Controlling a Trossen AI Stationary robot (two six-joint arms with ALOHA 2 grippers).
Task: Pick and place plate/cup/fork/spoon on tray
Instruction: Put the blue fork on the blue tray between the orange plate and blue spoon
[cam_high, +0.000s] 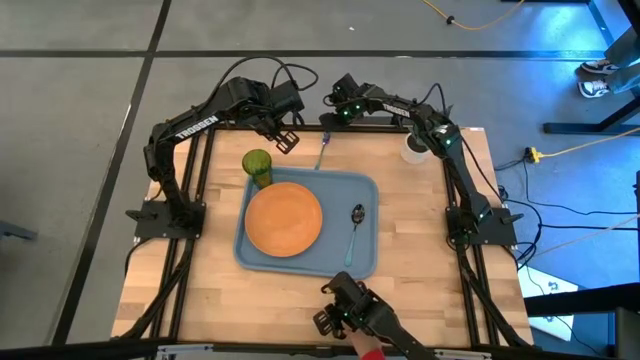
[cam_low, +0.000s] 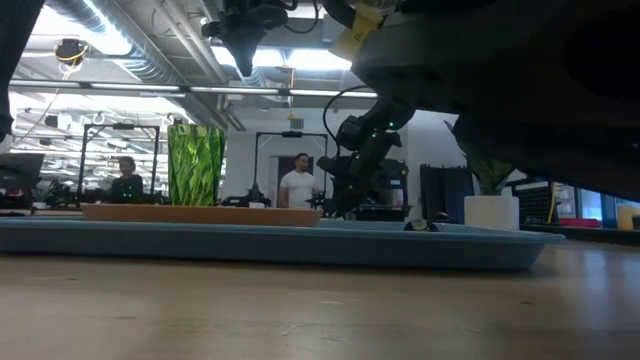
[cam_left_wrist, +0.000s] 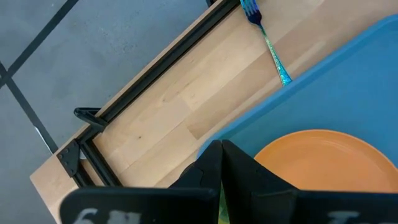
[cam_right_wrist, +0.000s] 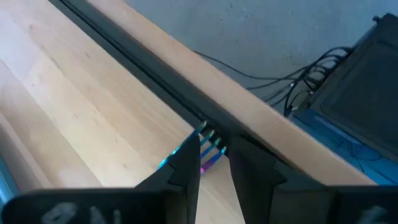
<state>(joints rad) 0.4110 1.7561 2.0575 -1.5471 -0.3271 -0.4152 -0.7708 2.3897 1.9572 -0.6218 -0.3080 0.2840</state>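
Observation:
The blue-grey tray (cam_high: 365, 190) lies mid-table. On it are the orange plate (cam_high: 284, 220), the green cup (cam_high: 257, 166) at its far left corner, and the spoon (cam_high: 355, 232) along its right side. The fork (cam_high: 322, 150) lies flat on the wood beyond the tray's far edge, tines toward the far edge. My right gripper (cam_right_wrist: 214, 163) is low at the fork's tine end (cam_right_wrist: 210, 144), narrowly open, one finger on each side. My left gripper (cam_left_wrist: 221, 149) is shut and empty, raised above the cup near the far edge. My right gripper's fingers (cam_right_wrist: 186, 171) stand on either side of the fork's tine end (cam_right_wrist: 214, 152), slanting down from the table's far side. I cannot tell whether they touch it. The fork lies flat on the table.
A white pot (cam_high: 415, 150) stands at the far right of the table. A dark frame rail (cam_right_wrist: 155, 87) runs along the far edge just behind the fork. A third dark gripper (cam_high: 350, 310) sits at the near edge. People stand in the room beyond (cam_low: 298, 185).

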